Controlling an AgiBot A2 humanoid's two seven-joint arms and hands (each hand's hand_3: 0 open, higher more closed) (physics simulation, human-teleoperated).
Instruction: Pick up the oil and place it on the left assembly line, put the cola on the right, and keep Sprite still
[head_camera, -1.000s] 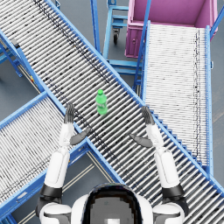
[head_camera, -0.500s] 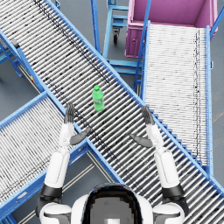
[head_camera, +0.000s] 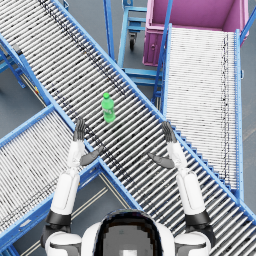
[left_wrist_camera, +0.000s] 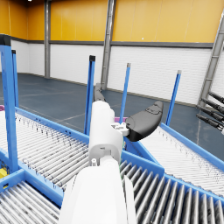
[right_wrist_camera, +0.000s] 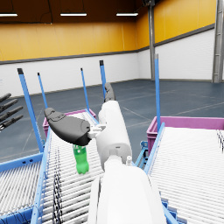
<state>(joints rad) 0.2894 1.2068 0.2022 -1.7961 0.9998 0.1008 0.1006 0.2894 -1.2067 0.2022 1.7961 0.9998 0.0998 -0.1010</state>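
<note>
Both forearms extend fwd from the bottom of the head view, roughly parallel, each raised over the near section of the main roller conveyor (head_camera: 65, 60), which runs diagonally. The left hand (head_camera: 82, 147) sits above the conveyor's left blue side rail. Its fingers are straight and pointing away from the robot, w/ the thumb splayed inward toward the conveyor's centre line. The hand is wide apart and holds nothing. In the left wrist view the same hand (left_wrist_camera: 131, 124) shows the thumb jutting sideways, clear of any object. The right hand (head_camera: 167, 149) sits above the conveyor's rollers, nearer its right rail. Its pose mirrors the other: fingers straight, thumb splayed inward, wide apart, nothing held. The right wrist view confirms this for the right hand (right_wrist_camera: 74, 127). The Sprite bottle (head_camera: 108, 107) stands on the conveyor's rollers, farther up the conveyor than both hands. It is nearer the left hand and touches neither. In the right wrist view the bottle (right_wrist_camera: 80, 159) is upright, w/ its long axis vertical, cap up and base on the rollers. A left branch conveyor (head_camera: 30, 150) meets the main conveyor's left rail. A right conveyor (head_camera: 200, 90) lies beyond the main conveyor's right rail, w/ a magenta bin (head_camera: 195, 15) at its far end.
</note>
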